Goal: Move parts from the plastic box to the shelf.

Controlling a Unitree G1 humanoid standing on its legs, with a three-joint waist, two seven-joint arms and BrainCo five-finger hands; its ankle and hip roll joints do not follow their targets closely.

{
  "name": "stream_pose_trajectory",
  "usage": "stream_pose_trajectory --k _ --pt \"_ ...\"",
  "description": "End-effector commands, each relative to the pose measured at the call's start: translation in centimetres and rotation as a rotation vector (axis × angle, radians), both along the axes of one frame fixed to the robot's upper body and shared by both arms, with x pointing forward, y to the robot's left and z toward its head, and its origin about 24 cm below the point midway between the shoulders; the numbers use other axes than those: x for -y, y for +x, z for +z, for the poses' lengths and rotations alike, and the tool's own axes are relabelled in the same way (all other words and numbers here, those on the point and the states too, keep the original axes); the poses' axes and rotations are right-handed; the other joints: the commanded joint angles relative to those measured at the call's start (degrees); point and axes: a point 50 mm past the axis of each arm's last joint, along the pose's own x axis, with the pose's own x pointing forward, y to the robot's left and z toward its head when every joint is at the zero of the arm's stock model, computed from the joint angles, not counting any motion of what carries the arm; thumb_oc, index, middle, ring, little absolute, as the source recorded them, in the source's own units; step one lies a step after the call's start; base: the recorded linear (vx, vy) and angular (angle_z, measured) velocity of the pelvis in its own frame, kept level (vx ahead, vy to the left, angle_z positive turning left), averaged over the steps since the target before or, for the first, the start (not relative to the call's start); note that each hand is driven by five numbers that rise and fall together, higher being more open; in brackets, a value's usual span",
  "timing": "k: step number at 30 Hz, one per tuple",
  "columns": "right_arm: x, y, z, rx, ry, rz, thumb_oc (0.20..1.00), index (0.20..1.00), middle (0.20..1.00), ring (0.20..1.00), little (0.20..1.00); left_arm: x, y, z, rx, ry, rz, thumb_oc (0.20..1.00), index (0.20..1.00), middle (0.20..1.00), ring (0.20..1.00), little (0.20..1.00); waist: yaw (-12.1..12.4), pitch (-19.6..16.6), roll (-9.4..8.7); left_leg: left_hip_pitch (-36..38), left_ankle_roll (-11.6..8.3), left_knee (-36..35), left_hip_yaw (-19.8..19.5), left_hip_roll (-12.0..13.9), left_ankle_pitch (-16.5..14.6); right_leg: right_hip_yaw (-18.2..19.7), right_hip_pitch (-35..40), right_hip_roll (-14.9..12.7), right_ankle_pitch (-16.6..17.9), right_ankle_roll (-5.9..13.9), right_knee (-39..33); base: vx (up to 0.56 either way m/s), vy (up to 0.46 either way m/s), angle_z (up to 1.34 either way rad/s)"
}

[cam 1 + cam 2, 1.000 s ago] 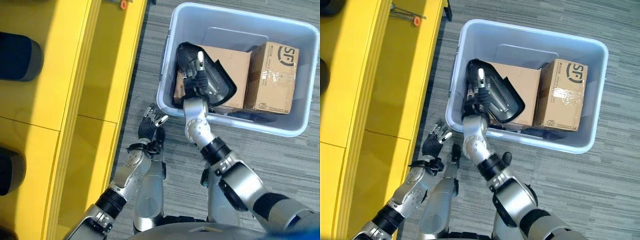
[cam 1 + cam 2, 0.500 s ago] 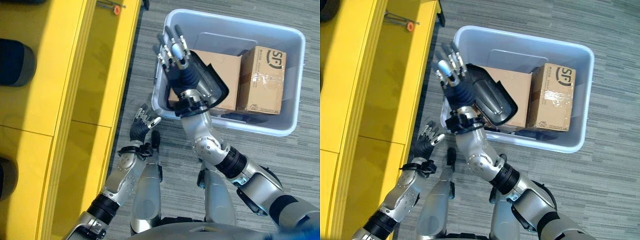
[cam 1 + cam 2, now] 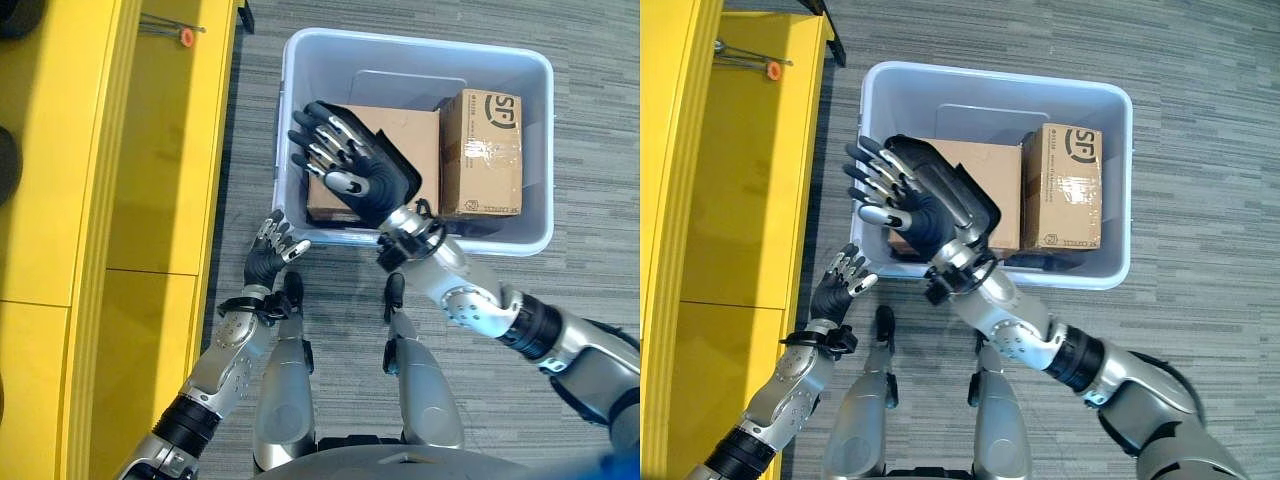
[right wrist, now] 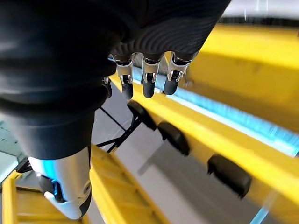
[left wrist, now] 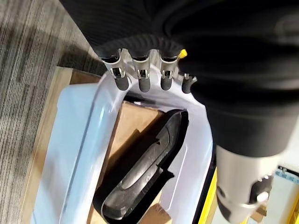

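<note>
The black part (image 3: pixel 385 172) lies in the plastic box (image 3: pixel 418 50), leaning on a flat cardboard box (image 3: pixel 400 125) beside a taller taped carton (image 3: pixel 482 150). The right hand (image 3: pixel 340 170) hovers above it with fingers spread and straight, holding nothing. The left hand (image 3: pixel 272 250) waits just outside the box's near corner, fingers loosely open (also empty). Dark parts (image 4: pixel 173 137) already sit on the yellow shelf (image 3: pixel 150 180). This one isn't gripped yet, so the pick-up, carry and placing all appear to remain.
</note>
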Motion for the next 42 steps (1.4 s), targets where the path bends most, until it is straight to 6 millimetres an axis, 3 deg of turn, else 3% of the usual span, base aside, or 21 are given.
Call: stream_pose_trajectory --k 1,6,10,11,13,16,20,26,28,29,30,31,34,36,42 --pt "1.0 -1.2 4.9 0.345 0.005 -0.002 1.000 1.000 1.000 1.000 1.000 -1.1 -0.9 2.1 0.132 0.048 -0.030 1.000 1.000 1.000 1.000 1.000 0.14 -1.44 -1.80 2.88 -0.74 1.54 -0.16 1.94 -4.15 -2.48 1.23 -3.75 -6.35 3.82 7.52 0.03 -0.026 -0.13" --pt "3.6 0.8 6.0 0.572 -0.141 -0.295 1.000 1.000 1.000 1.000 1.000 -1.1 -1.0 1.2 0.119 0.054 -0.065 1.000 1.000 1.000 1.000 1.000 -0.05 -2.08 -1.14 3.45 -0.96 1.37 -0.01 2.35 -4.04 -2.37 1.26 -3.35 -6.78 3.79 8.06 0.03 -0.032 -0.13" --pt "4.5 1.5 7.4 0.781 -0.284 -0.475 1.000 1.000 1.000 1.000 1.000 -0.8 -1.0 1.1 0.124 0.040 -0.082 1.000 1.000 1.000 1.000 1.000 0.12 -2.20 -0.46 3.72 -0.97 1.22 -0.02 2.48 -4.05 -2.43 1.29 -3.23 -7.09 3.75 8.28 0.03 -0.020 -0.05" --pt "5.2 2.0 8.5 0.979 -0.432 -0.642 1.000 1.000 1.000 1.000 1.000 -0.7 -0.9 1.2 0.140 0.041 -0.093 1.000 1.000 1.000 1.000 1.000 0.33 -2.17 -0.04 3.76 -0.93 1.23 -0.06 2.59 -4.05 -2.33 1.10 -3.12 -7.22 3.73 8.54 0.02 -0.018 -0.04" --pt "5.3 2.8 9.4 1.138 -0.578 -0.743 1.000 1.000 1.000 1.000 1.000 -0.6 -0.8 1.4 0.159 0.039 -0.099 1.000 1.000 1.000 1.000 1.000 0.69 -1.75 0.29 3.96 -0.92 1.36 -0.08 2.69 -4.28 -2.13 0.97 -3.01 -7.71 3.65 9.16 0.02 -0.011 -0.01" --pt "5.2 2.8 10.9 1.258 -0.624 -0.798 1.000 1.000 1.000 1.000 1.000 -0.3 -0.6 1.6 0.173 0.022 -0.101 1.000 1.000 1.000 1.000 1.000 0.91 -1.35 0.67 3.39 -0.83 1.62 -0.06 2.63 -4.19 -1.97 0.13 -2.96 -7.65 3.52 9.60 0.00 0.000 0.00" --pt "5.4 3.6 11.1 1.359 -0.750 -0.855 1.000 1.000 1.000 1.000 1.000 -0.2 -0.4 1.7 0.180 0.017 -0.100 1.000 1.000 1.000 1.000 1.000 1.26 -0.77 1.35 2.76 -0.82 2.05 -0.30 2.46 -4.14 -2.15 -0.34 -3.18 -7.88 3.47 10.13 0.00 -0.004 -0.01" --pt "6.1 5.9 11.5 1.509 -1.055 -0.929 1.000 1.000 1.000 1.000 1.000 -0.2 -0.2 2.0 0.198 0.007 -0.087 1.000 1.000 1.000 1.000 1.000 1.98 0.70 2.42 1.17 -0.83 2.57 -0.83 1.96 -3.92 -2.42 -1.47 -3.59 -7.85 3.39 10.54 -0.01 -0.001 0.03" --pt "7.4 7.4 11.8 1.631 -1.244 -1.068 1.000 1.000 1.000 1.000 1.000 -0.1 0.0 2.2 0.210 0.005 -0.076 1.000 1.000 1.000 1.000 1.000 2.60 1.42 2.93 0.37 -0.79 2.77 -1.08 1.66 -3.85 -2.57 -2.03 -3.80 -7.76 3.40 10.62 0.00 0.000 0.00" --pt "7.4 7.5 11.7 1.635 -1.244 -1.069 1.000 1.000 1.000 1.000 1.000 -0.1 0.0 2.2 0.210 0.004 -0.075 1.000 1.000 1.000 1.000 1.000 2.54 1.43 2.98 0.33 -0.79 2.80 -1.09 1.67 -3.86 -2.57 -2.06 -3.80 -7.76 3.40 10.65 0.00 0.000 0.00" --pt "7.5 8.1 11.9 1.912 -1.494 -1.077 1.000 1.000 1.000 1.000 1.000 -0.2 0.2 2.6 0.229 0.022 -0.074 1.000 1.000 1.000 1.000 1.000 3.11 1.90 3.10 -0.01 -0.84 2.82 -1.46 1.58 -4.16 -2.72 -2.22 -4.00 -8.29 3.50 10.98 -0.02 -0.009 0.04" --pt "7.2 8.1 11.9 1.958 -1.545 -1.039 1.000 1.000 1.000 1.000 1.000 -0.2 0.2 2.7 0.237 0.024 -0.071 1.000 1.000 1.000 1.000 1.000 3.18 2.03 3.26 -0.52 -0.85 2.83 -1.55 1.56 -3.86 -2.87 -2.61 -4.07 -7.99 3.44 10.88 -0.02 -0.009 0.04" --pt "7.2 8.7 11.5 1.966 -1.624 -1.028 1.000 1.000 1.000 1.000 1.000 -0.1 0.4 3.0 0.249 0.017 -0.061 1.000 1.000 1.000 1.000 1.000 3.26 2.40 3.57 -1.34 -0.82 3.00 -1.75 1.35 -3.76 -3.13 -3.09 -4.26 -7.96 3.45 11.01 -0.03 0.001 0.09" --pt "6.9 9.1 11.1 2.078 -1.754 -0.944 1.000 1.000 1.000 1.000 1.000 0.2 0.6 2.9 0.242 0.012 -0.059 1.000 1.000 1.000 1.000 1.000 3.57 2.95 3.47 -2.31 -0.78 3.03 -2.15 1.25 -3.59 -3.48 -3.63 -4.52 -7.96 3.43 11.11 -0.03 0.002 0.11" --pt "9.0 11.2 9.8 2.031 -2.068 -0.820 1.000 1.000 1.000 1.000 1.000 0.3 0.8 2.9 0.244 0.010 -0.069 1.000 1.000 1.000 1.000 1.000 4.25 4.04 3.24 -3.91 -0.74 2.94 -3.05 1.11 -3.16 -4.08 -4.74 -4.66 -7.73 3.51 11.11 -0.02 -0.008 0.09"
